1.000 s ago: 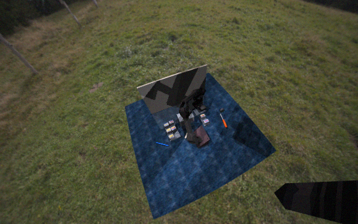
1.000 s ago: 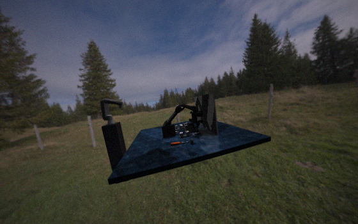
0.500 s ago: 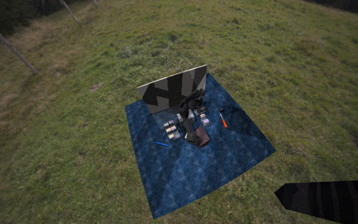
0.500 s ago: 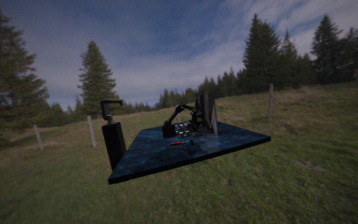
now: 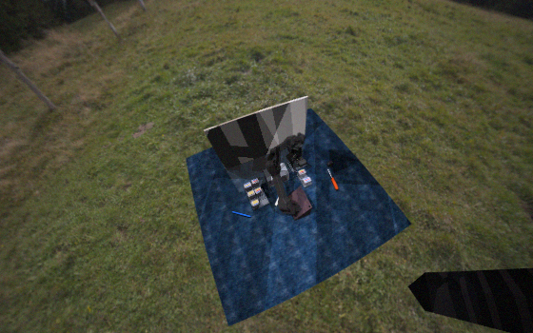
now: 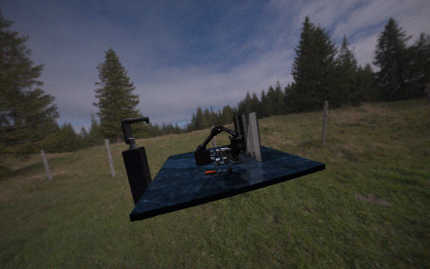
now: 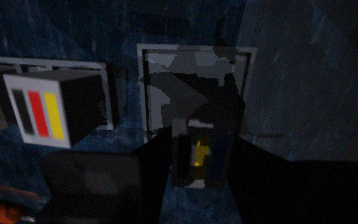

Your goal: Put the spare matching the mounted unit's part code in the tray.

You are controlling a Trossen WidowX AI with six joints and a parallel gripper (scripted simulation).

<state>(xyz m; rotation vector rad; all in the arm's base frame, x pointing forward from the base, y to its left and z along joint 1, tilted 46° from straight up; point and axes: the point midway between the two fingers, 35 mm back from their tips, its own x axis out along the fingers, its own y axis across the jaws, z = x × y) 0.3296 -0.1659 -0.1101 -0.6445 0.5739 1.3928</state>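
While my gripper (image 7: 194, 130) hangs low over the blue mat (image 5: 305, 257), its jaws are clamped on a small dark spare (image 7: 199, 152), a boxy block whose label shows a patch of yellow; the rest of its stripes are too dim for me to read. The spare sits directly above the tray (image 7: 195, 90), a shallow grey-rimmed rectangle with a mottled grey floor, and I cannot tell whether it touches that floor. Just to the left of the tray stands another block (image 7: 55, 107) in its own frame, its white face carrying black, red and yellow stripes. In the top view, more striped spares (image 5: 253, 192) lie in a cluster to one side of my arm, an orange-handled screwdriver (image 5: 333, 180) to the other. Beyond them rises the grey-patterned panel (image 5: 259, 135).
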